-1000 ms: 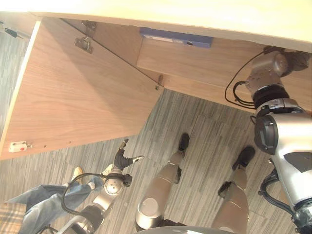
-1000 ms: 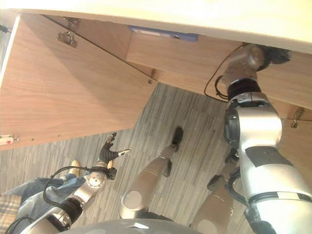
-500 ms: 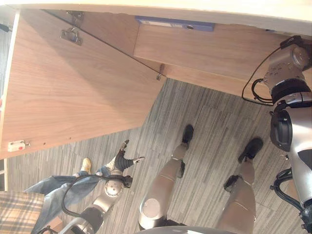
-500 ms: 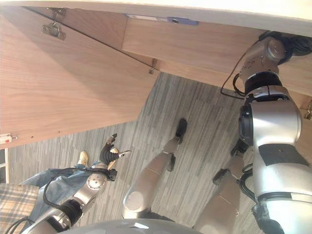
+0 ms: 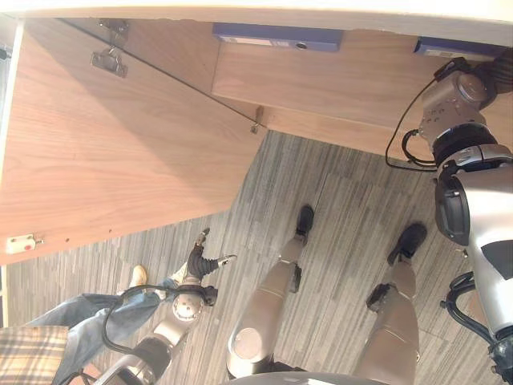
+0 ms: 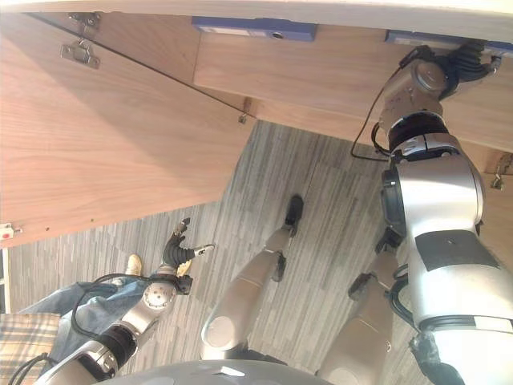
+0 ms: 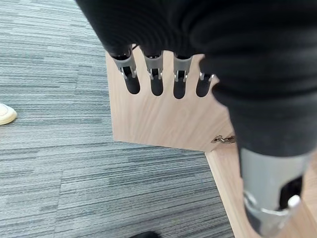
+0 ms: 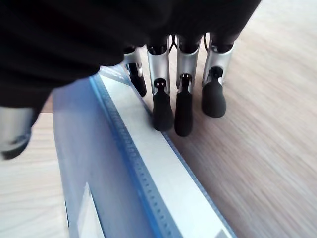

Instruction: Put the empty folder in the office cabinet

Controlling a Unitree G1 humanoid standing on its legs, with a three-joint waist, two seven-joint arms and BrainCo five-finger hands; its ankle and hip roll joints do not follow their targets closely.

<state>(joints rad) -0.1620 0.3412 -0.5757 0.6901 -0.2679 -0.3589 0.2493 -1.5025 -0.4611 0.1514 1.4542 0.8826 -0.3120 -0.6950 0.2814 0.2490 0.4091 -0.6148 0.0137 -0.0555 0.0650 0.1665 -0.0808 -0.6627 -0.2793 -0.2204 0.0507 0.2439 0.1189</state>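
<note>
Head views: a light wooden office cabinet [image 5: 321, 88] with its wood-grain door [image 5: 120, 152] swung open on metal hinges [image 5: 108, 61], standing on grey striped carpet [image 5: 337, 208]. Inside the cabinet lies a blue ring-binder folder [image 5: 276, 37], spine outward, on the shelf at the back. A second blue folder [image 6: 437, 38] shows at the upper right edge of the cabinet opening, with the right hand [image 6: 471, 60] raised against it; from here its fingers cannot be made out. The left hand [image 5: 202, 261] hangs low by the robot's side, above the carpet and well apart from the cabinet, fingers loosely spread and holding nothing. A person's leg in blue jeans [image 5: 88, 317] with a pale shoe [image 5: 138, 276] stands at the lower left, near the left arm. Left wrist view: the left hand [image 7: 163, 79] shows straight, slightly parted fingers pointing toward the edge of a wooden panel [image 7: 163, 119] with a small metal hinge [image 7: 224, 140], touching nothing; a pale shoe tip [image 7: 6, 114] rests on the carpet. Right wrist view: the right hand [image 8: 181, 94] has its fingers extended, dark tips resting on the pale edge of the blue folder [image 8: 133, 173], which lies on the wooden cabinet shelf [image 8: 257, 129]; the thumb [image 8: 17, 139] sits on the folder's other side, so the hand lightly brackets it.
</note>
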